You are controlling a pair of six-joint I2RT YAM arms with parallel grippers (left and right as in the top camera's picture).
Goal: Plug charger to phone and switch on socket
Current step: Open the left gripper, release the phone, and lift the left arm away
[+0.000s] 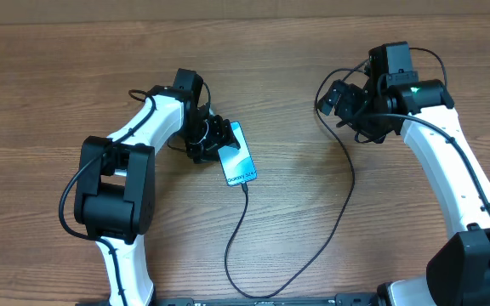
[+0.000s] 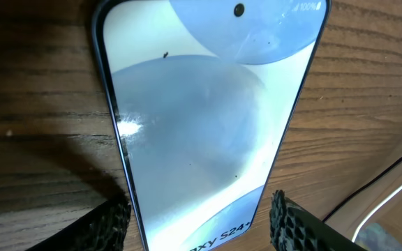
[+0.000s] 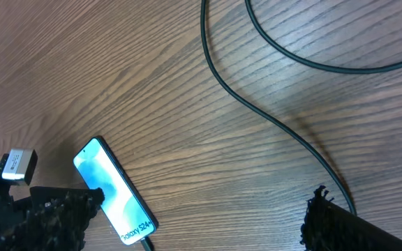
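The phone point(image 1: 238, 155) lies flat on the wooden table with its blue-teal screen lit; it also shows in the left wrist view point(image 2: 201, 104) and the right wrist view point(image 3: 114, 188). My left gripper point(image 1: 209, 136) point(image 2: 201, 208) is open, at the phone's upper end. The charger cable point(image 1: 347, 183) point(image 3: 278, 125) runs from the phone's bottom edge, where its tip point(image 1: 244, 186) appears plugged in, loops toward the front edge and back up to my right gripper point(image 1: 339, 100) point(image 3: 206, 202). That gripper is open and empty. The socket is out of view.
The wooden table point(image 1: 75, 76) fills the views. The cable's loop point(image 1: 253, 293) reaches the front edge between the two arm bases. A thin black line and a white cord point(image 2: 386, 206) show at the lower right of the left wrist view.
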